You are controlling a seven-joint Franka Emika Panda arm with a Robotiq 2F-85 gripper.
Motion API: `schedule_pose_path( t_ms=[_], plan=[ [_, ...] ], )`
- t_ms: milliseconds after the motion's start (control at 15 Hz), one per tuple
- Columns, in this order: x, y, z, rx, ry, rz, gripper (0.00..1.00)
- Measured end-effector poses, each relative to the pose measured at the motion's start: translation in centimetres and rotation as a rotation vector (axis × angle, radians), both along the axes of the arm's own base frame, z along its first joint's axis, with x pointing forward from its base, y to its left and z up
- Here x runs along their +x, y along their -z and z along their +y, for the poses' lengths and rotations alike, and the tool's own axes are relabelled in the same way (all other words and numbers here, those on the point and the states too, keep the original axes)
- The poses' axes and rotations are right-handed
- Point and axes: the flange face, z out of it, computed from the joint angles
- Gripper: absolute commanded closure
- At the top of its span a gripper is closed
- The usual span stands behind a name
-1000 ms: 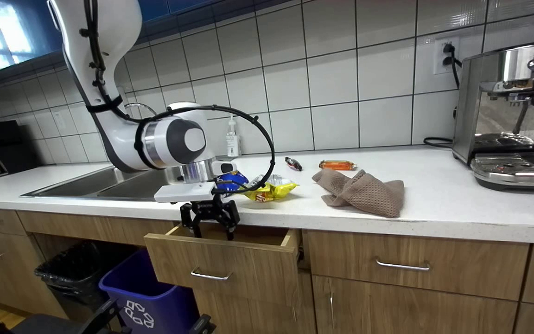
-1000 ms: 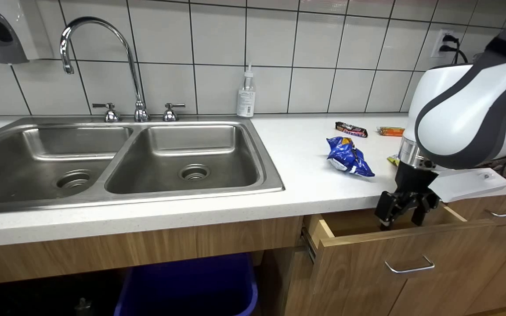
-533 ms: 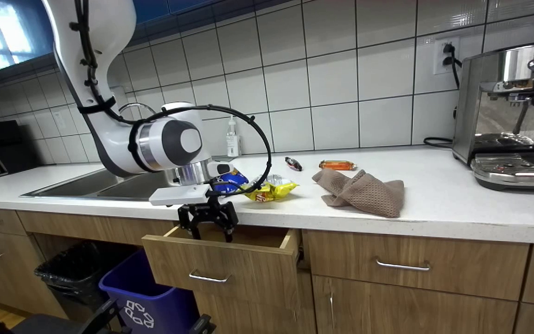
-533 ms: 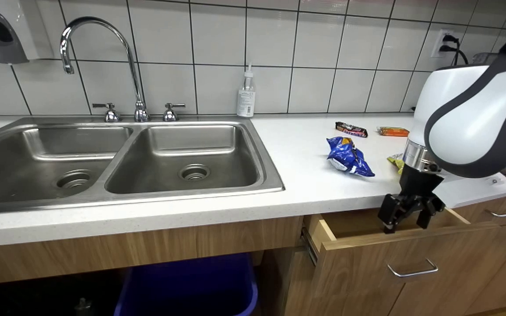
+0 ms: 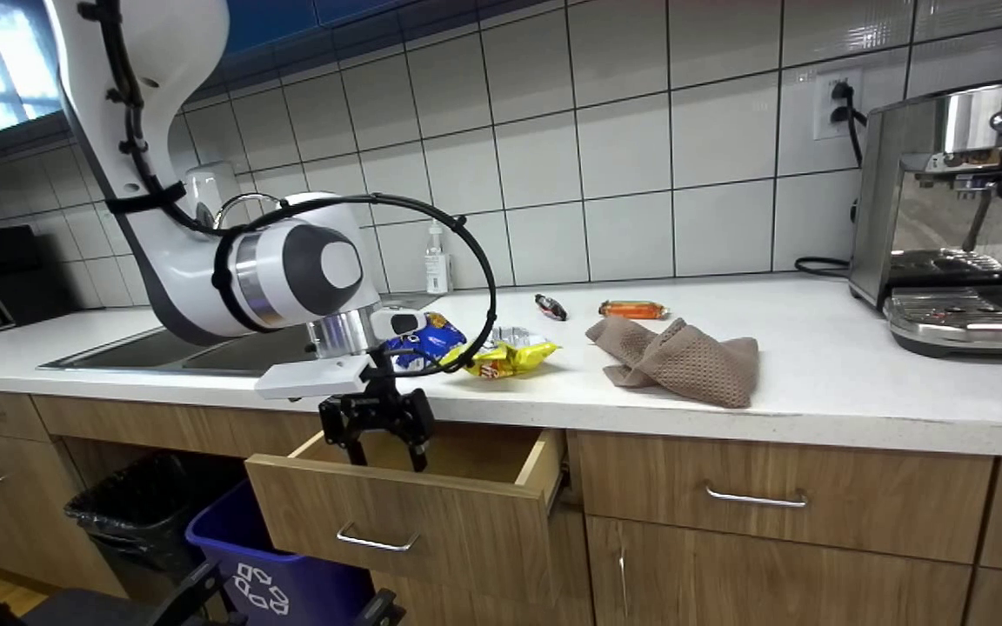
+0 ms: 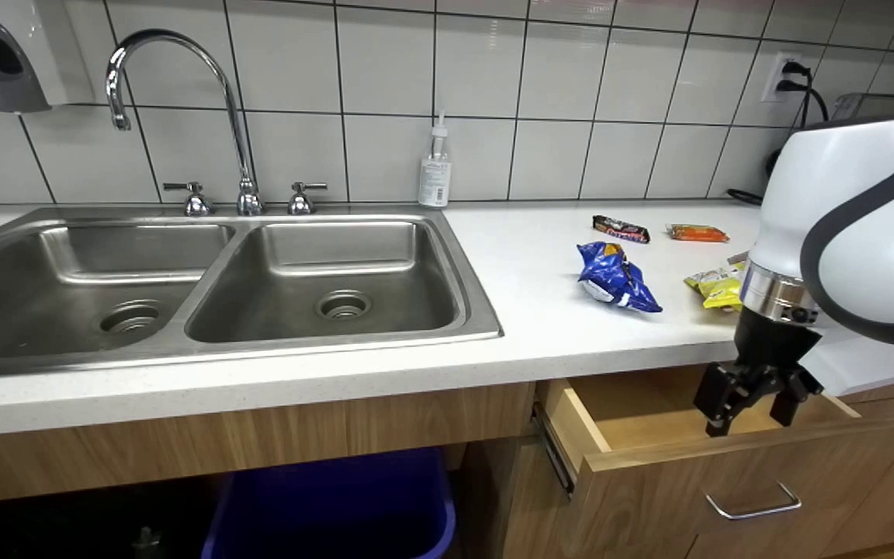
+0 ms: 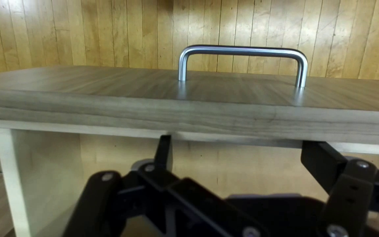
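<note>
Wrist view, lower half: I'm holding my fingers wide, empty, behind the drawer front, probably for even bearing on it.

Bright glare patches mark the blue cabinet and wooden floor.

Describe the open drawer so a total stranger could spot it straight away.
Facing the steel double sink in the white countertop, look below it, right of the blue recycling bin. There sits a wooden drawer with the open gripper over it. Unlike the shut drawer beside it, this one is pulled out, baring its pale inside.
</note>
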Motion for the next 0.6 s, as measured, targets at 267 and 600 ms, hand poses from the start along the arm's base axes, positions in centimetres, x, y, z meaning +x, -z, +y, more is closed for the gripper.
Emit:
schedule_pose_path(
  t_ms=[267, 600],
  plan=[
    [-2.1, 0.0, -0.6, -0.016, 0.009, 0.02, 0.0],
    [-4.8, 0.0, -1.2, -0.024, 0.0, 0.052, 0.0]
  ],
)
